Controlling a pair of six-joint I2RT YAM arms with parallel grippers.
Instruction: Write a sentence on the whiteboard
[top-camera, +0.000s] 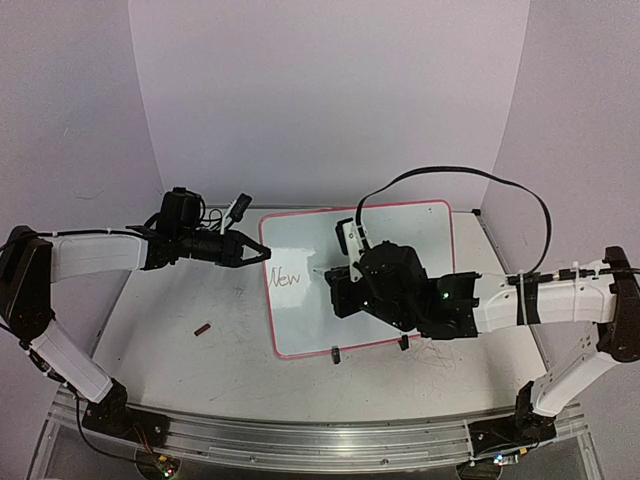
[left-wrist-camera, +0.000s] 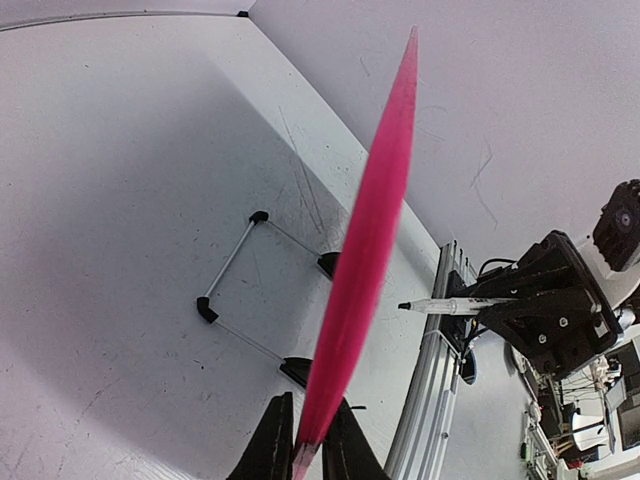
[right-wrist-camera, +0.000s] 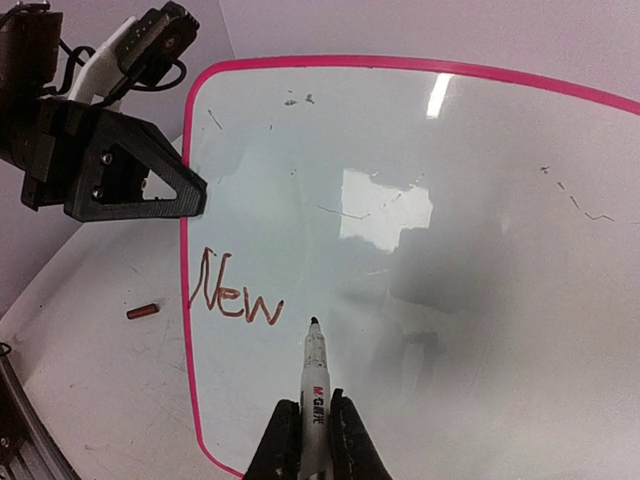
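Whiteboard (top-camera: 400, 225): flat, glossy white, rounded corners, thin pink rim, small black clips (top-camera: 335, 352) on its 6 o'clock edge. It stands propped up mid-table w/ its left end swung nearer. The table (top-camera: 180, 350) is matt white, scuffed w/ grey scribbles. The sentence (top-camera: 288, 277) so far is one word, "New", in thin dark-red strokes at the board's 9 o'clock side. A small red-brown cylinder (top-camera: 203, 328) lies on the table at 8 o'clock from the board, well apart.

Right wrist view only: glare patches and faint old scratches on the board, and the marker (right-wrist-camera: 314, 380), a white barrel w/ print and a dark tip. The tip sits just 4 o'clock of "New"; can't tell if it touches. Left wrist view only: the rim edge-on as a blurred pink streak, and a thin pale rod frame (left-wrist-camera: 230, 270) w/ black ends at its 9 o'clock side.

Left claw (top-camera: 262, 252): black angular fingers (left-wrist-camera: 272, 445) closed tight, pinching the rim at the board's 9 o'clock edge.

Right claw (right-wrist-camera: 312, 430): in front of mid-board, fingers closed round the marker barrel, tip aimed at 12 in its own view.
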